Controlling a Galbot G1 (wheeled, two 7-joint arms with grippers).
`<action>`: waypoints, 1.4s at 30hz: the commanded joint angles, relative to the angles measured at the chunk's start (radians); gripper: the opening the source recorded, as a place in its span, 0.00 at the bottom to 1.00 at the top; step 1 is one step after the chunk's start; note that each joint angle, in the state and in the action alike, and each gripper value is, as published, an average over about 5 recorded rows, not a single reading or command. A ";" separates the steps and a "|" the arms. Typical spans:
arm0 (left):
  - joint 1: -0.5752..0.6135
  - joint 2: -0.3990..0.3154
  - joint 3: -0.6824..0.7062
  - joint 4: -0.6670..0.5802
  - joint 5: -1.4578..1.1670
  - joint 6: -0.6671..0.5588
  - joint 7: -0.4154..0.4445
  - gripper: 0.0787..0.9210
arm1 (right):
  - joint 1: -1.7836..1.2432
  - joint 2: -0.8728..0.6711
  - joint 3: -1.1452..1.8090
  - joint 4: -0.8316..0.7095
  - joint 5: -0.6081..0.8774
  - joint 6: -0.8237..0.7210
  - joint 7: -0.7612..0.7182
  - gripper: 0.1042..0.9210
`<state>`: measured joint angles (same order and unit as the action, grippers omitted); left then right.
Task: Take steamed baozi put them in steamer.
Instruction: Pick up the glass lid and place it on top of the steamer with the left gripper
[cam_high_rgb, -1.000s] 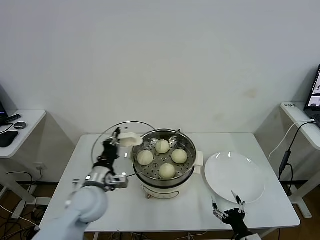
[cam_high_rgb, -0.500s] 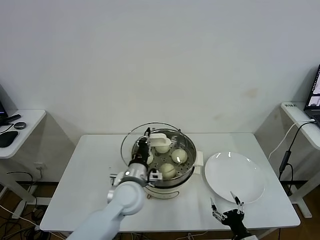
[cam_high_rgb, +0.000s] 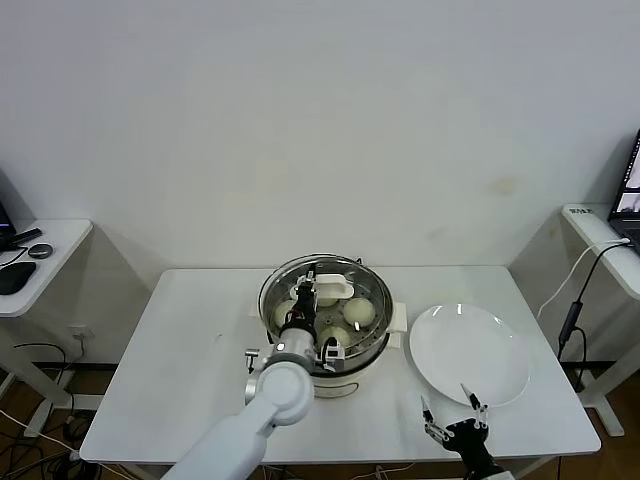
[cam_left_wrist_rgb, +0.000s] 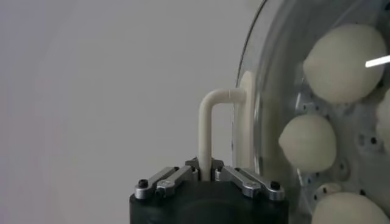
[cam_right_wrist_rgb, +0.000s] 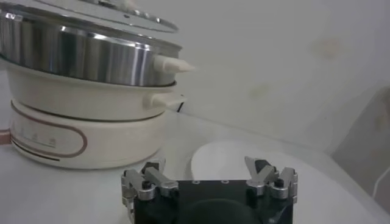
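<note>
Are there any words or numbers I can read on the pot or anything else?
None can be read.
Steamer: small marks inside a pink outline on the white base, too blurred to read.
Plate, glass lid, table: no writing shows.

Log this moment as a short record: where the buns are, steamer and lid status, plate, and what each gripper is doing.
baozi: steamed baozi inside the steamer, seen through the glass; count unclear under the lid
lid: glass lid over the steamer's mouth; whether it is seated cannot be told
left gripper: left gripper shut on the lid handle, above the steamer
right gripper: right gripper open, holding nothing, at the table's near edge by the plate
plate: white plate bare, to the robot's right of the steamer
table: white table
</note>
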<state>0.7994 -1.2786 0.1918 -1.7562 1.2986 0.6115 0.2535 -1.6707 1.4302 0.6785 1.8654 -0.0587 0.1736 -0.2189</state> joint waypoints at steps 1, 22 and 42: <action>-0.002 -0.035 0.007 0.051 0.026 -0.001 -0.011 0.11 | 0.000 0.001 -0.003 -0.001 -0.005 0.000 0.001 0.88; 0.013 -0.032 0.015 0.010 0.023 -0.004 0.005 0.11 | -0.003 0.007 -0.012 -0.004 -0.015 0.000 0.002 0.88; 0.059 -0.035 -0.011 -0.052 -0.021 -0.023 -0.022 0.14 | -0.007 0.010 -0.020 -0.003 -0.023 -0.001 0.001 0.88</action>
<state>0.8271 -1.3164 0.1953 -1.7480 1.3094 0.5932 0.2543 -1.6773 1.4398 0.6579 1.8608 -0.0814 0.1734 -0.2179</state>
